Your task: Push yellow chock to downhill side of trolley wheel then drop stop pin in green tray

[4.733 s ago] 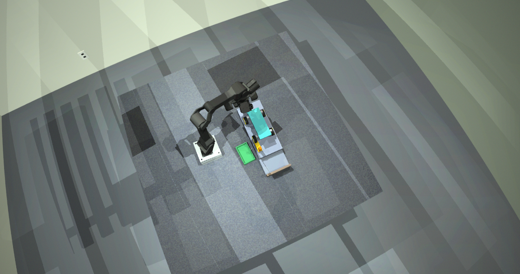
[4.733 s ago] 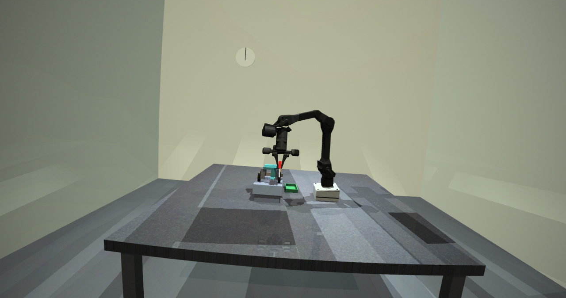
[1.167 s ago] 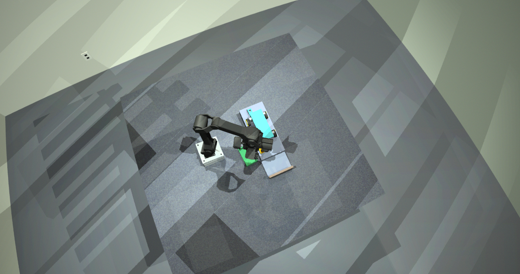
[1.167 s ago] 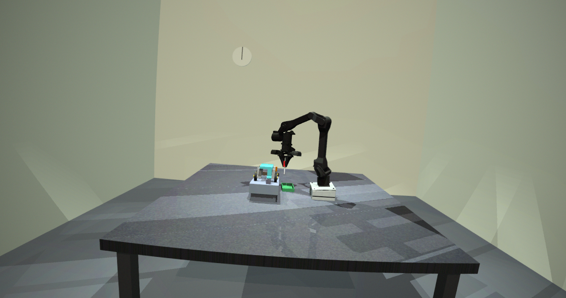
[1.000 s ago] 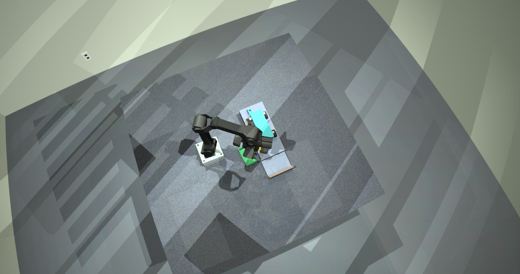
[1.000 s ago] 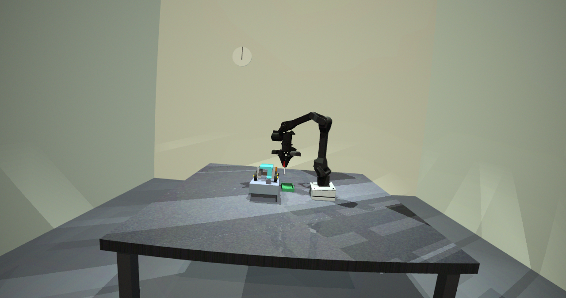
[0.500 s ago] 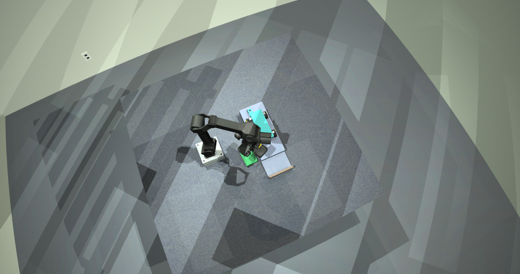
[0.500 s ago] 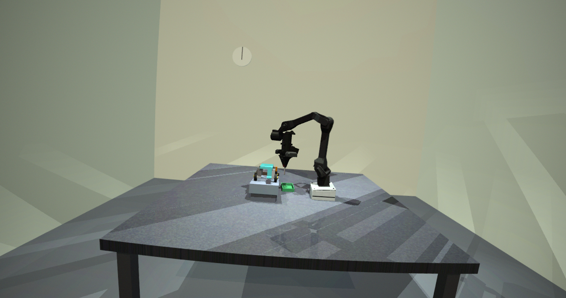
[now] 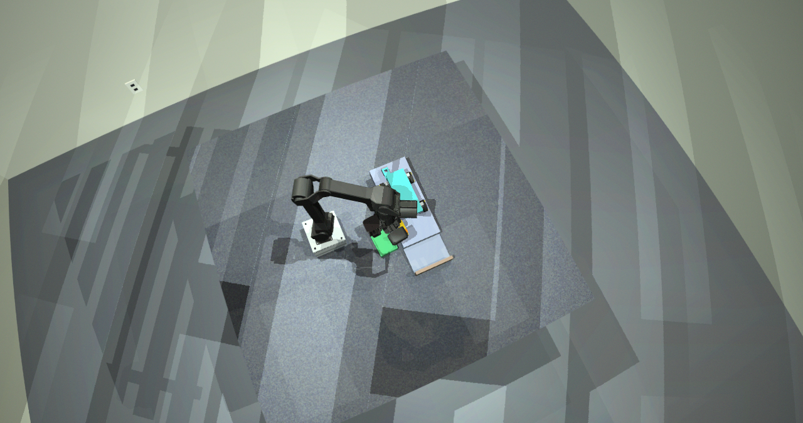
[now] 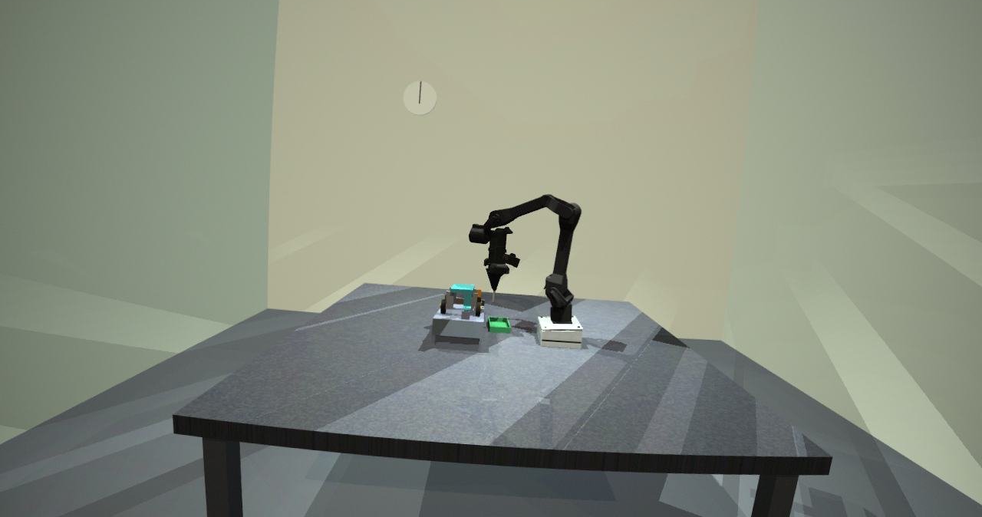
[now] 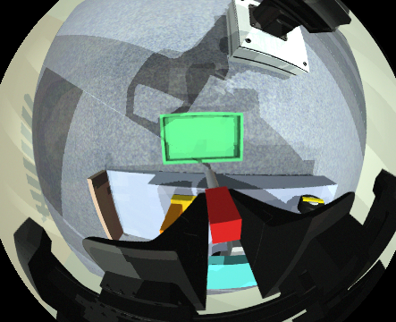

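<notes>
One step is in hand, judging by the view: the delivery of the pulled stop pin (image 10: 493,295) (image 11: 223,215), its red head clamped between the fingertips of the gripper (image 9: 387,234) (image 10: 494,290) (image 11: 215,197). The green tray (image 9: 384,244) (image 10: 499,325) (image 11: 202,136) is seen beside the ramp (image 9: 423,230) (image 10: 458,326) (image 11: 135,201). The shank should be carried over its floor, lowered, then released.
</notes>
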You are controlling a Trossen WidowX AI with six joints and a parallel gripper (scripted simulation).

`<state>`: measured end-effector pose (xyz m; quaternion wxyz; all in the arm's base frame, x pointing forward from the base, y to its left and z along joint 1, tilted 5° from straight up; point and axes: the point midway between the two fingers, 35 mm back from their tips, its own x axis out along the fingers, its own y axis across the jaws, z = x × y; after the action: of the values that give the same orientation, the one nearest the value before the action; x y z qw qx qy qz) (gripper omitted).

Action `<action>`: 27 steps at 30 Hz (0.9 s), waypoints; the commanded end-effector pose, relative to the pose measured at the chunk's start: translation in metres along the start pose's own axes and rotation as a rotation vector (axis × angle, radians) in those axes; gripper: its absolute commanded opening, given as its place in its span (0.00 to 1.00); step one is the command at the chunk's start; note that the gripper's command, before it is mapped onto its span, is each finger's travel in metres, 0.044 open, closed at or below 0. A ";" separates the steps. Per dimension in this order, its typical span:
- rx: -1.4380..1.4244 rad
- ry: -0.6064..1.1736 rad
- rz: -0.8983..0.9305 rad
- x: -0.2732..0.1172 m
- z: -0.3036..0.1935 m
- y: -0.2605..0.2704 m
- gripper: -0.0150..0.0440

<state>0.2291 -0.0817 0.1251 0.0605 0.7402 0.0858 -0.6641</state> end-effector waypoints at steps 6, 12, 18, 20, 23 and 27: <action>0.061 -0.008 0.016 0.011 0.015 -0.002 0.25; 0.085 -0.011 0.020 0.020 0.027 -0.003 0.25; 0.084 -0.012 -0.028 0.025 0.026 -0.004 0.25; 0.084 -0.010 -0.074 0.030 0.026 -0.005 0.25; 0.085 -0.004 -0.134 0.040 0.025 -0.008 0.25; 0.086 -0.001 -0.152 0.051 0.024 -0.013 0.25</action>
<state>0.2084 -0.0770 0.0809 -0.0132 0.7349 0.1015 -0.6704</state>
